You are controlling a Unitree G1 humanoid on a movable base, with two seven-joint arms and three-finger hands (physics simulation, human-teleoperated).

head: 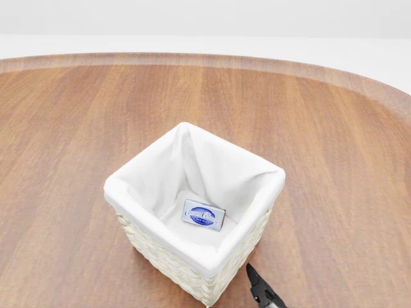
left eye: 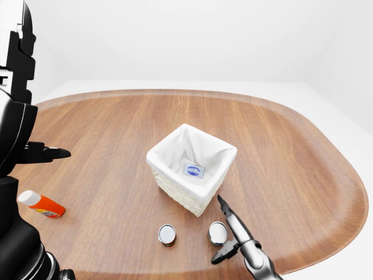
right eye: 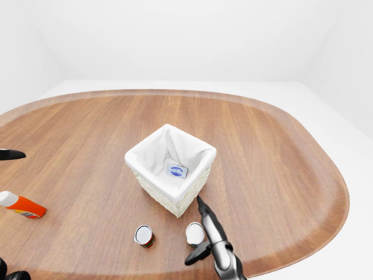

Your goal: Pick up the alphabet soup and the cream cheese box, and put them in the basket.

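In the left-eye view, the right hand (left eye: 228, 233) is seen open and empty, one can (left eye: 218, 233) just at its left, a second can (left eye: 166, 234) further left; which is the alphabet soup cannot be told. In the head view, the cream cheese box (head: 203, 214) lies inside the basket (head: 192, 256).

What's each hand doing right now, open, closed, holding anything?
Left hand: much of the dark hand shows at the left edge, fingers spread apart; whether it holds anything cannot be told.
Right hand: open, fingers spread beside a can, holding nothing.
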